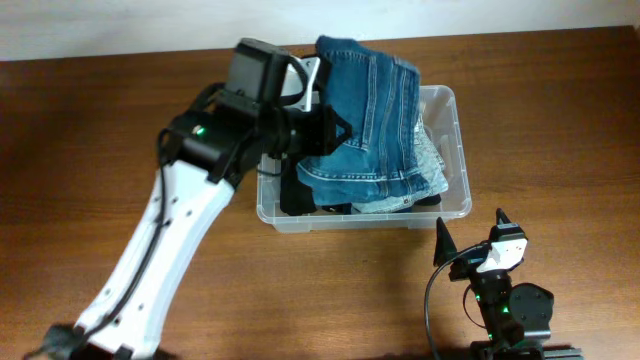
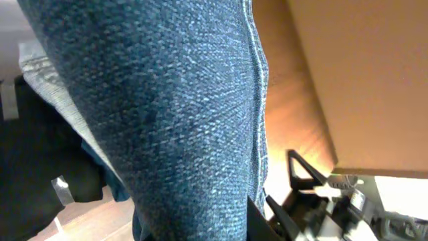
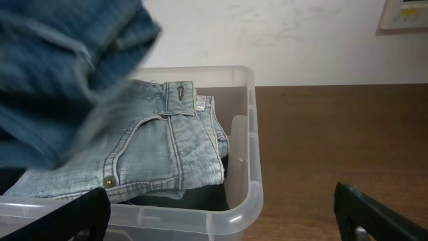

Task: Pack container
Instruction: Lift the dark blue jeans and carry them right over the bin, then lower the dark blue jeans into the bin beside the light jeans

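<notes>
Container (image 1: 458, 130), with light jeans (image 3: 154, 147) inside, sits just beyond the idle, wide-open, empty right gripper (image 1: 470, 222). Left gripper (image 1: 322, 128), nearly closed, pinches dark jeans (image 1: 375, 110) above it; released here, they may drape over the far rim.

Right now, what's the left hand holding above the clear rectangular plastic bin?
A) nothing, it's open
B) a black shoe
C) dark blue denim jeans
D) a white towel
C: the left hand is shut on the dark blue denim jeans, which hang over the clear rectangular plastic bin.
</notes>
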